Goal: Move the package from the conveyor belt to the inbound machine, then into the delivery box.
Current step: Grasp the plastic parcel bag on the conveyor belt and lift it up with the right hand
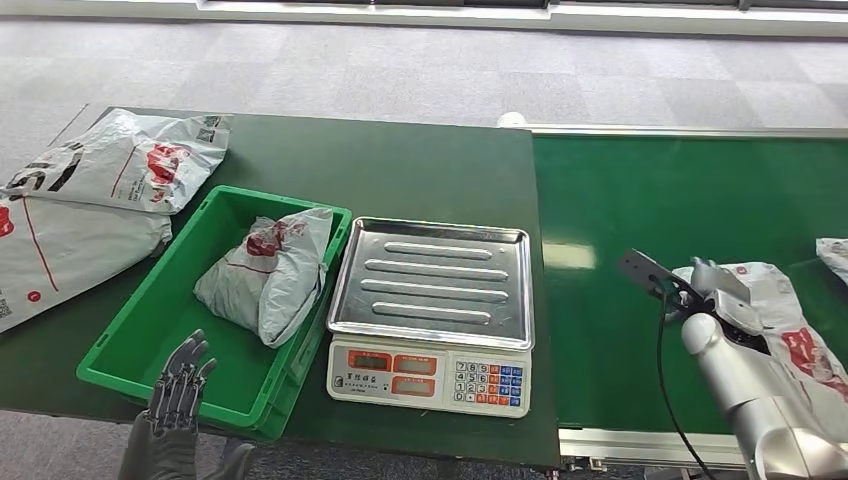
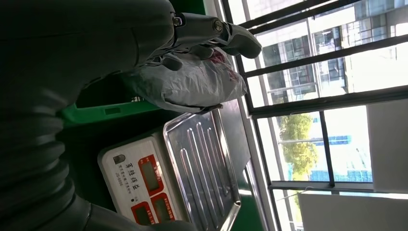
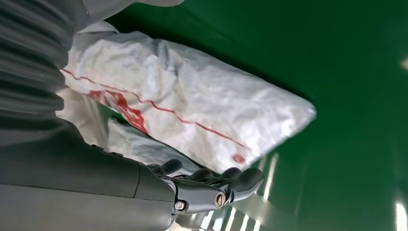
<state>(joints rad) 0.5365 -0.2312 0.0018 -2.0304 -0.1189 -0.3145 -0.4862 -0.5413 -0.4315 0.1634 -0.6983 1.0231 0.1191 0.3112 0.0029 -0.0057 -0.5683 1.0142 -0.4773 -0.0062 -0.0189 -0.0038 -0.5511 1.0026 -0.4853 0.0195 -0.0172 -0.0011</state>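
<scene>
Right wrist view — right hand [image 3: 207,185] fingers beside package [image 3: 192,110], grip unclear; left hand [image 1: 178,385] spread.

Parcel-sorting station in an office-type bldg. Shown by: green conveyor belt [image 1: 690,200] under right hand [image 1: 712,290], weighing scale [image 1: 430,310] w/ steel pan betw. the hands, green crate [image 1: 140,340] just ahead of left hand [image 1: 180,385], grey carpet tiles [image 1: 400,60], big windows [image 2: 327,86] beyond.

Head cam looks down from above on the scale [image 1: 430,310]; left wrist cam shares it close up, sideways; right wrist cam hugs the conveyor belt [image 3: 356,72]
</scene>
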